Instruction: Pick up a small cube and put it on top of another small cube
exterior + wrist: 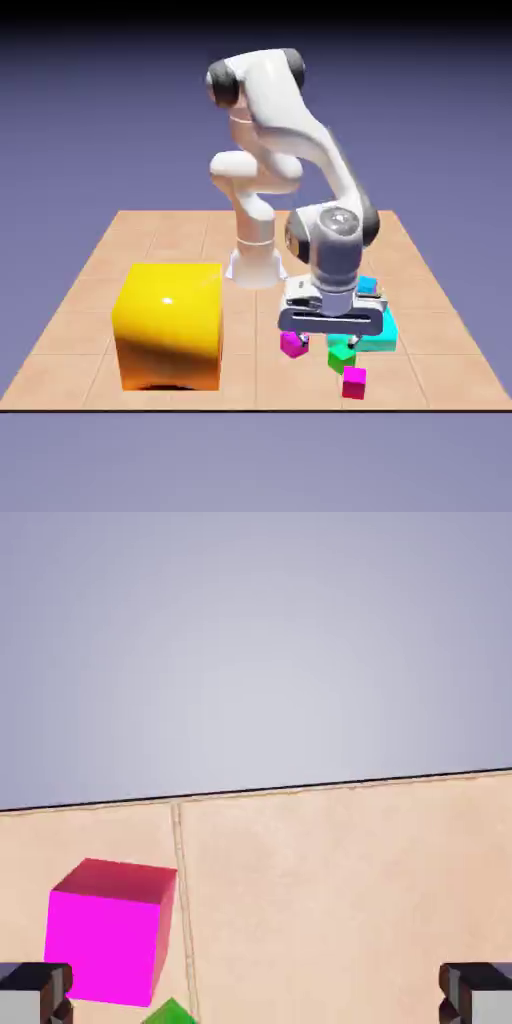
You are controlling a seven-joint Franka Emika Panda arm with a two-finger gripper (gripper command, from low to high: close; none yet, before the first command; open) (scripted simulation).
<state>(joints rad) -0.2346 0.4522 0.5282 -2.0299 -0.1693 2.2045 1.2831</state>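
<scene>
Above the table (pixel 256 375), the fingers (pixel 467 994) stand wide open, with nothing between them.

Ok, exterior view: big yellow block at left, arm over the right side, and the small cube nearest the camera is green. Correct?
Not quite: the small cube nearest the camera is magenta, as the exterior view shows. The yellow block at left and the arm over the right side are as you say.

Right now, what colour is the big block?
Yellow, shading to orange; the block shows best in the exterior view.
</scene>
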